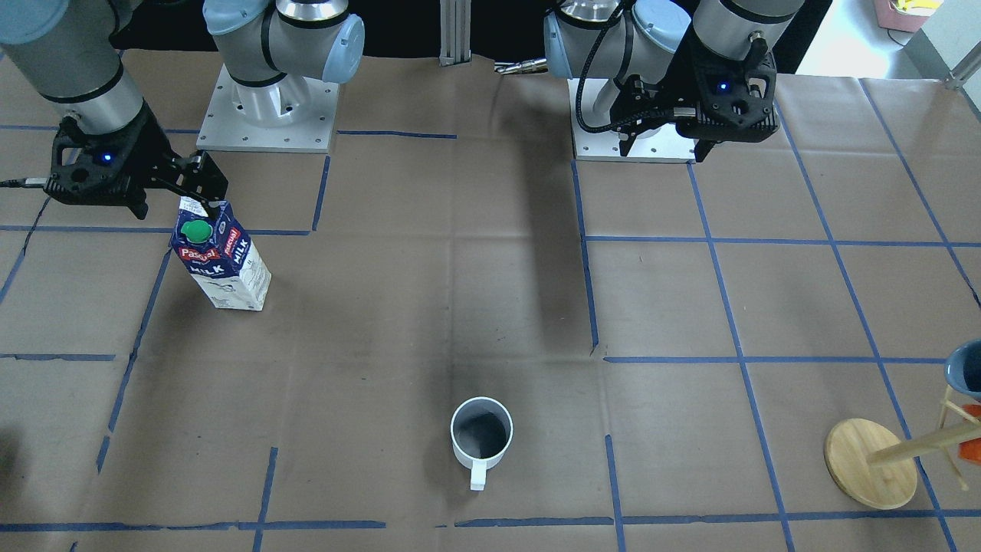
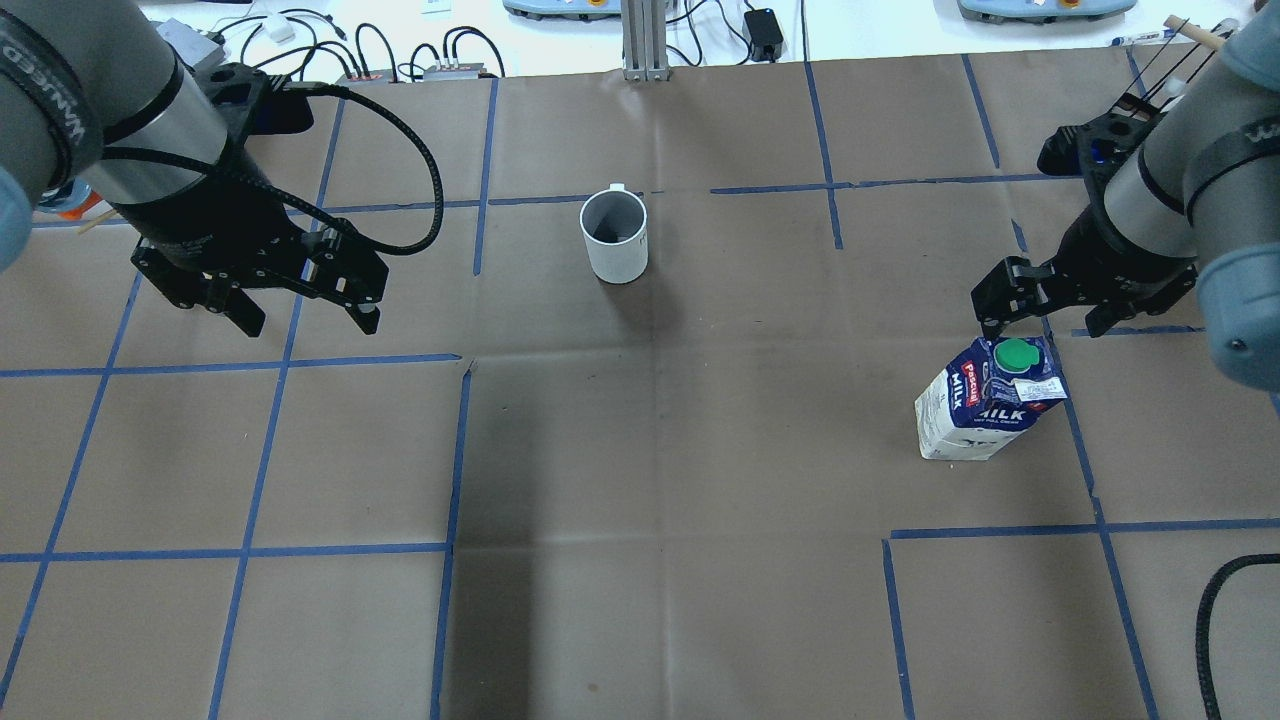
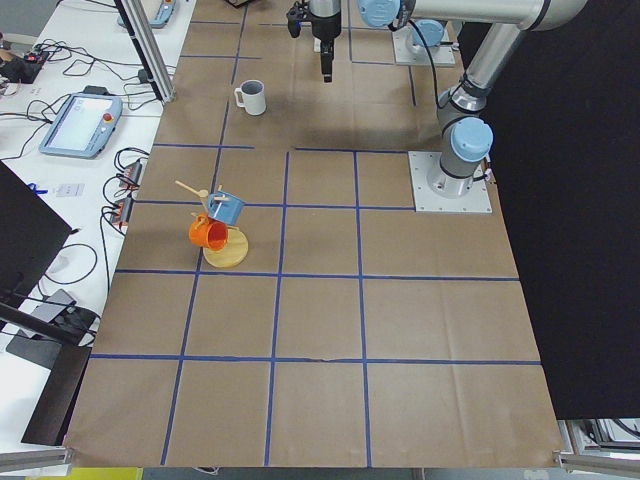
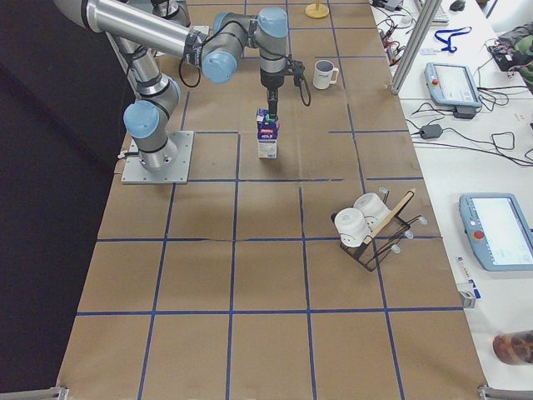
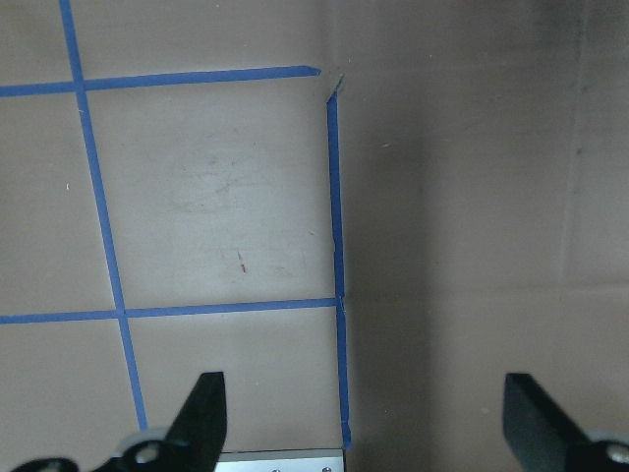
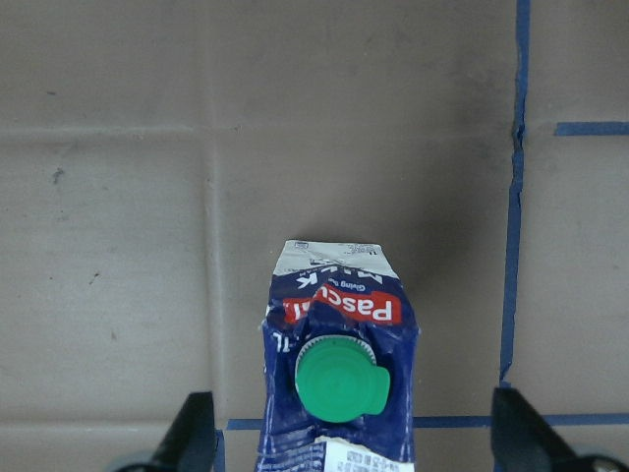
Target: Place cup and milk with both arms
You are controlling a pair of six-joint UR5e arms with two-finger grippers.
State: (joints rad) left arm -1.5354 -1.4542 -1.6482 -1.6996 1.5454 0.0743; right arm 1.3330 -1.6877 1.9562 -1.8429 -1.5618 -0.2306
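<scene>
The white cup (image 1: 480, 433) stands upright mid-table with its handle pointing away from the robot; it also shows in the overhead view (image 2: 613, 235). The blue and white milk carton (image 1: 222, 257) with a green cap stands upright on the robot's right side (image 2: 985, 400). My right gripper (image 2: 1040, 322) is open and hovers just above the carton's top. In the right wrist view the milk (image 6: 339, 364) lies between the spread fingers (image 6: 192, 438). My left gripper (image 2: 308, 322) is open and empty above bare table, left of the cup and apart from it (image 1: 665, 149).
A wooden mug tree (image 1: 870, 464) with a blue and an orange cup stands near the table's far edge on the robot's left. A wire rack with white cups (image 4: 366, 229) stands on the robot's right. The two arm bases (image 1: 268, 115) stand at the robot's edge.
</scene>
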